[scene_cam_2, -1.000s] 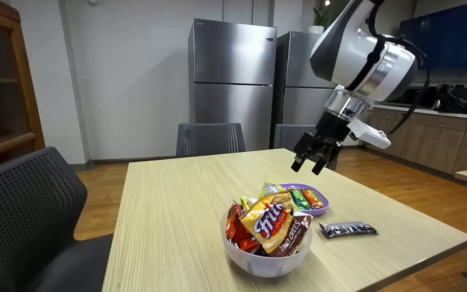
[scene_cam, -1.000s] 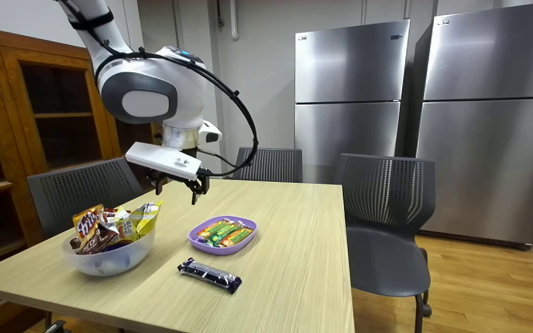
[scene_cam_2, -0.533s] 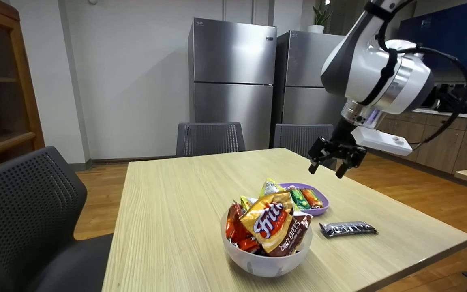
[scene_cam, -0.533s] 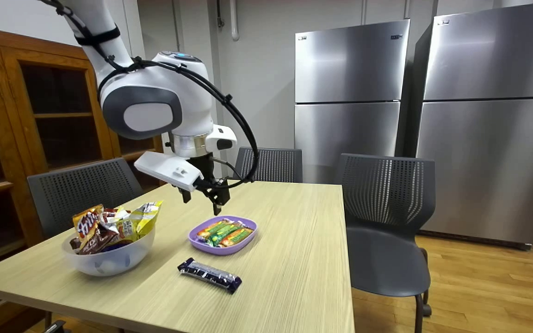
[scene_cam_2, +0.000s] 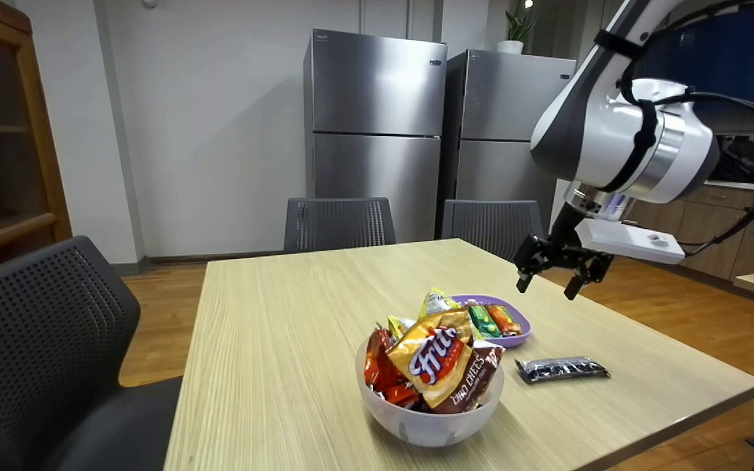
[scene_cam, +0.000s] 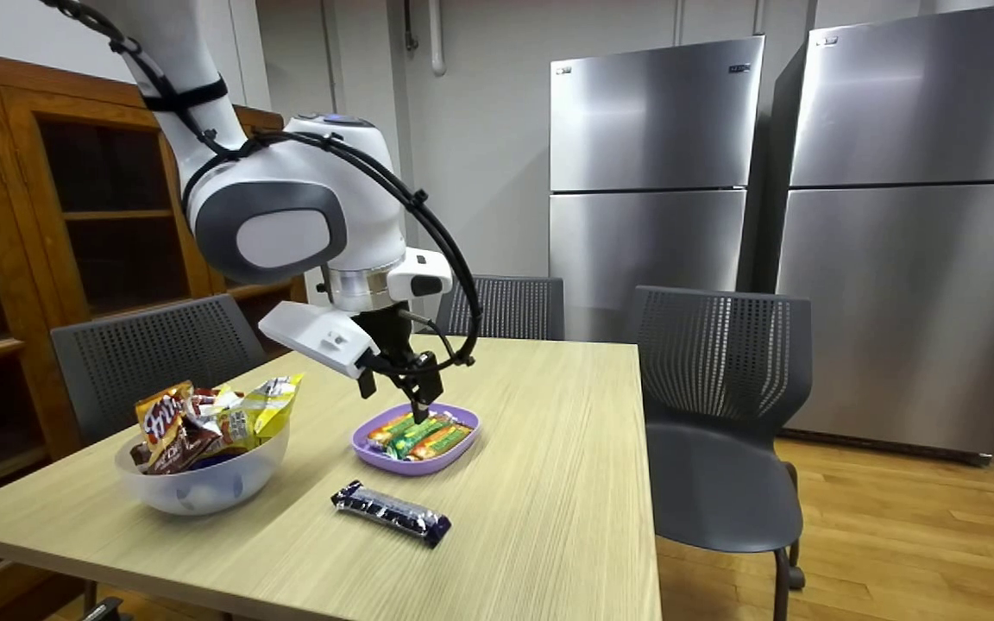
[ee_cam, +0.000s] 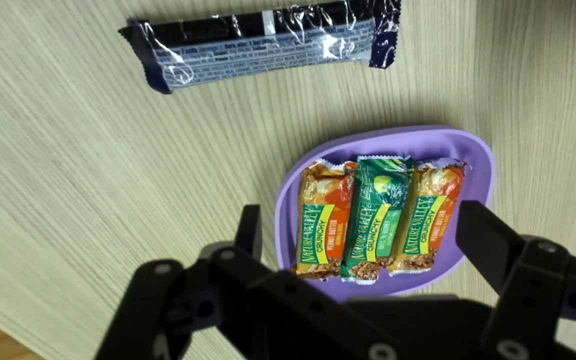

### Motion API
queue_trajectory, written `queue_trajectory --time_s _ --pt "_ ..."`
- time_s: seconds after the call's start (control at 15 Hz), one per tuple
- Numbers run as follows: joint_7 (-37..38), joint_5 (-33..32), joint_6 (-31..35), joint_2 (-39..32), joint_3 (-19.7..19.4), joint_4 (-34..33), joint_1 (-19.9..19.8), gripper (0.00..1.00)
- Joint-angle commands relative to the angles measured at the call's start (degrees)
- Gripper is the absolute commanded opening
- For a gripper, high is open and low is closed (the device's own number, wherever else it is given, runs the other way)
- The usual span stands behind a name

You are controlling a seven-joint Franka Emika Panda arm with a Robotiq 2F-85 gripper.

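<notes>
Oblong granola bars [ee_cam: 375,220] in glossy printed film, three in number, lie side by side inside a shallow purple plastic tray [ee_cam: 479,172] with rounded corners; the middle bar is green, the outer two are orange and yellow; the tray rests flat on a pale wood-grain surface [ee_cam: 118,150]; the black two-finger gripper [scene_cam_2: 547,288] is above it, spread wide and holding nothing; in the wrist view its fingers [ee_cam: 488,242] appear on opposite sides of the row of bars, and no contact with bars or tray is visible; progress, as judged from this arrangement: alignment over the tray appears established, whereas grasping and lifting are not yet done, all three bars being seated in the tray. Near the tray, and apart from it, a dark-blue and silver film-wrapped bar [ee_cam: 268,50] lies on the surface; also apart from the tray stands a frosted translucent bowl [scene_cam_2: 429,428], loaded with glossy snack bags [scene_cam_2: 439,366] in gold, brown, red and yellow, some projecting above its rim; neither touches the gripper.
</notes>
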State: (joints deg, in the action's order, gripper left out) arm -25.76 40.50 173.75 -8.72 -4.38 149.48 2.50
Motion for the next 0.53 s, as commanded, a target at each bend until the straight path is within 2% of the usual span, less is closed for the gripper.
queue_trajectory --time_s 0.0,0.33,0.47 --pt "0.0 0.0 0.0 0.0 0.0 -0.01 0.0 1.0" --pt "0.0 0.0 0.0 0.0 0.0 -0.01 0.01 1.0" --pt "2.37 0.57 -0.02 -0.26 -0.21 0.56 0.53 1.0"
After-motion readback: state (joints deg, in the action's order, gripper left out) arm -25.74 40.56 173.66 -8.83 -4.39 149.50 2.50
